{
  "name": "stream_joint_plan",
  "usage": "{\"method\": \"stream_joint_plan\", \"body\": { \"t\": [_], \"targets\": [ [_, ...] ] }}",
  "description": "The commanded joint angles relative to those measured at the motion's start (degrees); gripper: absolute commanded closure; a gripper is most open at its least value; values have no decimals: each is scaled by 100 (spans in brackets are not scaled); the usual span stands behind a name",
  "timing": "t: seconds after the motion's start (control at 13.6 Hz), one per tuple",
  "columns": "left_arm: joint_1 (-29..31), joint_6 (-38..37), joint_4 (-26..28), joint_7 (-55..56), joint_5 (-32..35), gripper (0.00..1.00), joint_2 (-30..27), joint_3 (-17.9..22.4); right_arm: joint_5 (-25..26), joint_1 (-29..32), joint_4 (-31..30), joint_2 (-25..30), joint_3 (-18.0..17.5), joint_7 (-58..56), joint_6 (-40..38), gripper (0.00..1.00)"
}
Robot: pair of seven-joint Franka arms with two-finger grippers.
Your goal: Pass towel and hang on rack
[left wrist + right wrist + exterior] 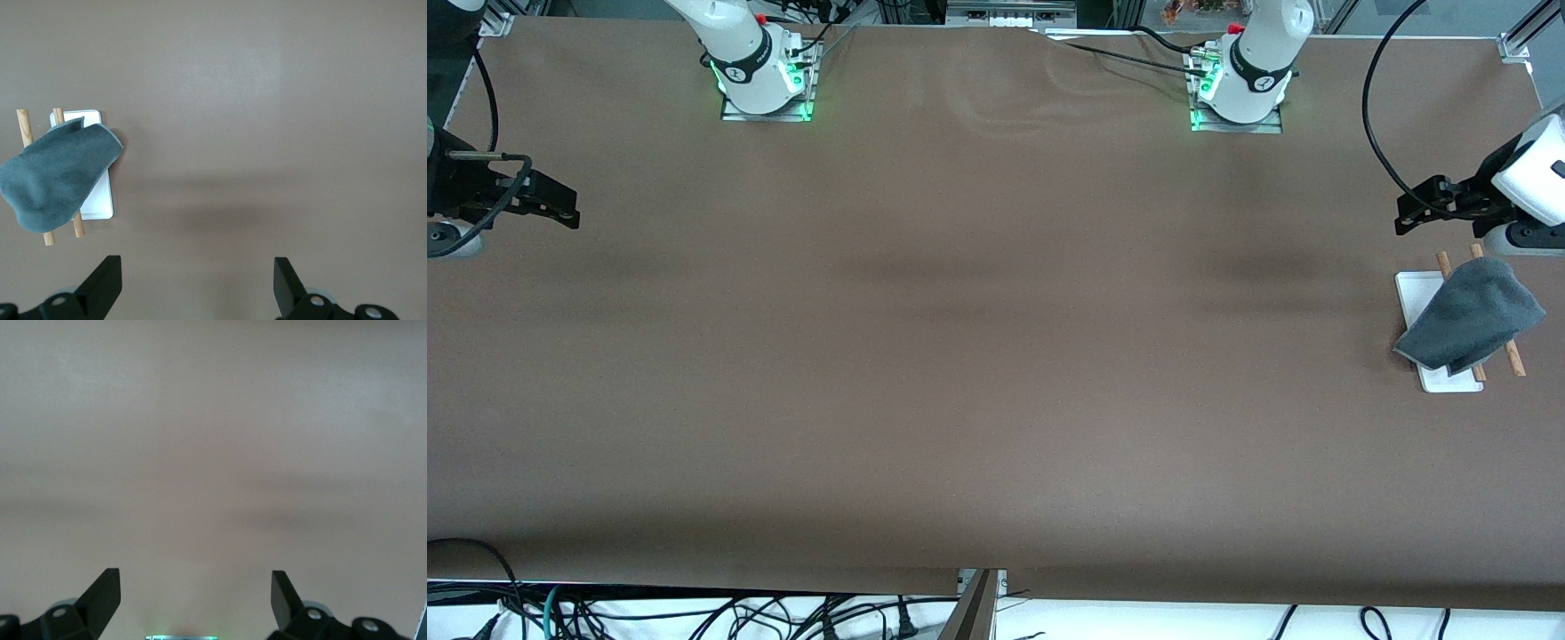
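Towel [1472, 313] hangs draped over both rods of the rack [1416, 293], grey side up, light trim visible along its lower edge. Rack stands at the left arm's end of the table [978, 356], close to that end's edge; rod ends stick out from under the cloth on both sides, and part of the white base shows bare.

Left gripper [1409, 213] hovers over the table just beside the rack, fingers spread wide, holding nothing. Left wrist view confirms: both fingertips [107, 280] apart, bare tabletop between them, towel [57, 173] and rack [100, 200] off to one side.

Right gripper [560, 209] hangs over the right arm's end of the table, also released and empty; that arm waits. Its wrist view shows only brown tabletop between the parted fingertips [105, 593].

Wide open surface runs between the two grippers. Cables lie off the table's near edge.
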State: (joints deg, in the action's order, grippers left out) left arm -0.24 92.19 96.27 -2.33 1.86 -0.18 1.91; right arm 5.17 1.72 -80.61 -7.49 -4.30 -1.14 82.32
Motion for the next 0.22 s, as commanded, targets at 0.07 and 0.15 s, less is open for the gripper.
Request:
{"method": "stream_joint_plan", "body": {
  "t": [0.07,0.15],
  "targets": [
    [15,-166,-249,48,77,0,141,-51,-86,39,36,10,-1,-114,12,0],
    [15,-166,-249,48,77,0,141,-51,-86,39,36,10,-1,-114,12,0]
  ]
}}
